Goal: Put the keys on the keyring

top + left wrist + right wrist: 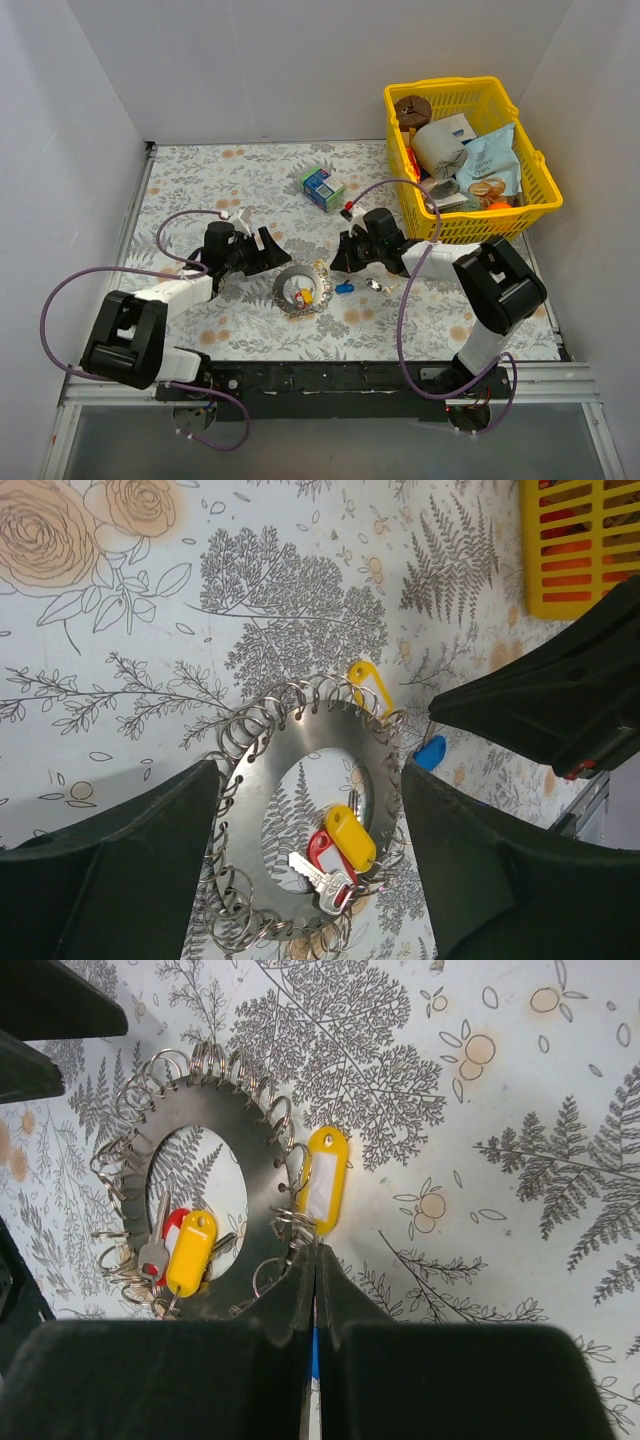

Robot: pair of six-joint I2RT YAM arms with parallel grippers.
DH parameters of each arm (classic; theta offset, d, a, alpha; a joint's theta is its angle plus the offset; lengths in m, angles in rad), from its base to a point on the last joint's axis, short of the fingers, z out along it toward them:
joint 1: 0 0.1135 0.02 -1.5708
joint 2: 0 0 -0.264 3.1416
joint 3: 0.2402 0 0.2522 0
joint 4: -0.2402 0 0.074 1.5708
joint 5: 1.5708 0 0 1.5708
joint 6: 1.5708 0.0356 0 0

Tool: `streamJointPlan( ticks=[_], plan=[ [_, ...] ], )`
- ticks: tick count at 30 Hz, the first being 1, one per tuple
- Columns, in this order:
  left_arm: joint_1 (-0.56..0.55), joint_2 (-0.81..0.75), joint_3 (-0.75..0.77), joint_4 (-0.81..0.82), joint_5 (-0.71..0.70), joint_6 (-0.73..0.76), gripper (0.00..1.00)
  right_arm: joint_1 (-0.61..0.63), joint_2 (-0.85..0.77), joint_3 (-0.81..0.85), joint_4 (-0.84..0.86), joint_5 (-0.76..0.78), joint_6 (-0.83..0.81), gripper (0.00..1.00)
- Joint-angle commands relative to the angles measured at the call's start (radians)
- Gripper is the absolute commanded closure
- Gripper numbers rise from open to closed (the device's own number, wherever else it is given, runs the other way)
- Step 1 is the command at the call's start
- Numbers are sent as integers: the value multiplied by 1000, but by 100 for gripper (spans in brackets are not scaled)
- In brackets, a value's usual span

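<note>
The keyring point(290, 280) is a flat grey metal ring edged with small split rings, lying mid-table; it also shows in the left wrist view point(250, 800) and the right wrist view point(255, 1150). A yellow-headed key point(350, 835) and a red-headed key point(320, 855) lie in its hole. Another yellow tag point(325, 1192) hangs at its outer edge. A blue key point(344, 288) and a small dark key point(375, 285) lie on the table to the right. My left gripper point(310, 780) is open, with both fingers above and behind-left of the keyring. My right gripper point(314, 1250) is shut, its tips just to the right of the keyring.
A yellow basket point(470, 232) full of packets, with a brown disc point(411, 107) inside, stands at the back right. A blue-green carton point(322, 187) stands behind the keyring. White walls close in the left, back and right.
</note>
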Motion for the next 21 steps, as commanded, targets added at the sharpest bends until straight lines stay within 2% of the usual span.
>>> streamJointPlan(
  ticks=[1,10,21],
  plan=[
    [-17,-57,46,-12,-34,5,28,-16,-1,23,43,24,7,97],
    [-128,95,129,39,10,31,31,-19,51,14,6,-37,-11,99],
    [-214,199,135,166,50,57,52,-5,-6,-79,-5,-56,-4,99]
  ],
)
